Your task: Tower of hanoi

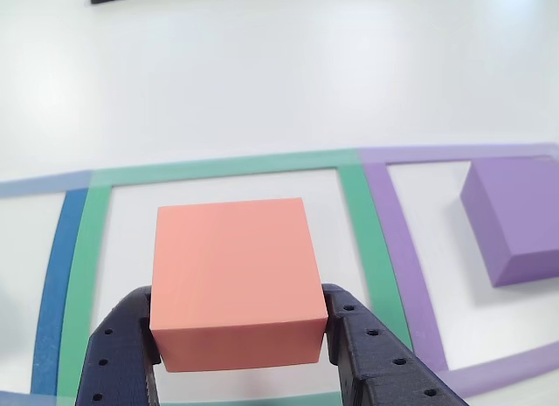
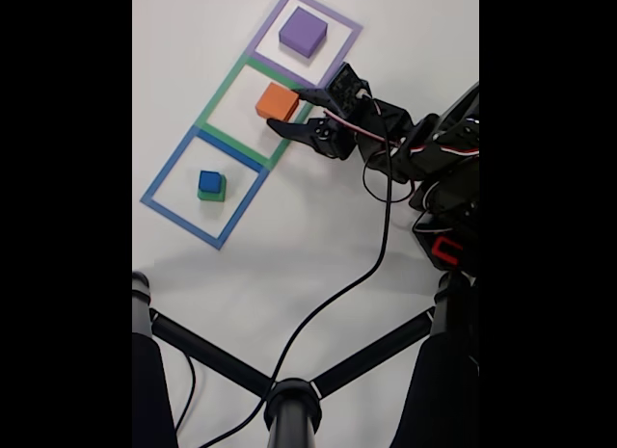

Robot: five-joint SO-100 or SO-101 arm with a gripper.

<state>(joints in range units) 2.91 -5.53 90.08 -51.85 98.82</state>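
Orange block (image 1: 234, 279): sits inside the green square (image 1: 367, 240), toward its near edge as the other view shows it; top face level, held between the two dark fingers (image 1: 118, 345) of the gripper (image 1: 240, 340), one pressed to each side. Gripper clenched on the block; whether the block rests on the table (image 1: 262, 74) or is just clear of it cannot be told.

Purple block (image 2: 303, 32): inside the purple square (image 2: 342, 29), which adjoins the green square on its far side in the fixed view.

Blue block (image 2: 209, 181): stacked on a green block (image 2: 212, 194), inside the blue square (image 2: 174, 212) adjoining the green square on the opposite side.

Arm (image 2: 424, 154): reaches to the green square from the right in the fixed view.
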